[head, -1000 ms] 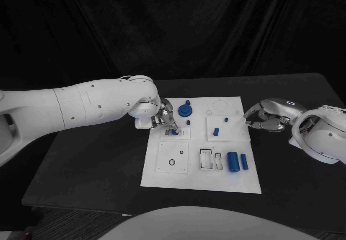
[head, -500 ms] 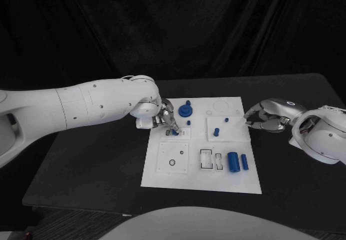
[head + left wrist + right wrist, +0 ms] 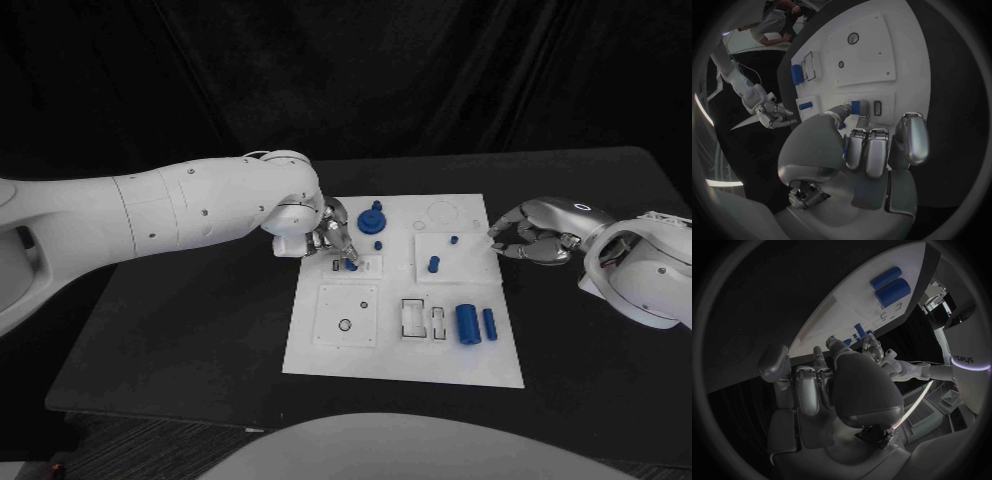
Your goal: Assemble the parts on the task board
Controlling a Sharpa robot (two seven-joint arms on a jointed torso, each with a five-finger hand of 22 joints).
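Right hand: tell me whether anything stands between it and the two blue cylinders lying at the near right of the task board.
Nothing visible does. The right hand hovers off the task board's right edge with its fingers curled in, and only bare board and table lie between it and the blue cylinders.

Site: I read this as a robotics lab or test cell | Evidence: black table (image 3: 188,330) backed by black curtains (image 3: 346,70) | white task board (image 3: 361,350) squared at the table's middle, carrying blue parts (image 3: 467,322) | fixture layout, nothing domestic that I see
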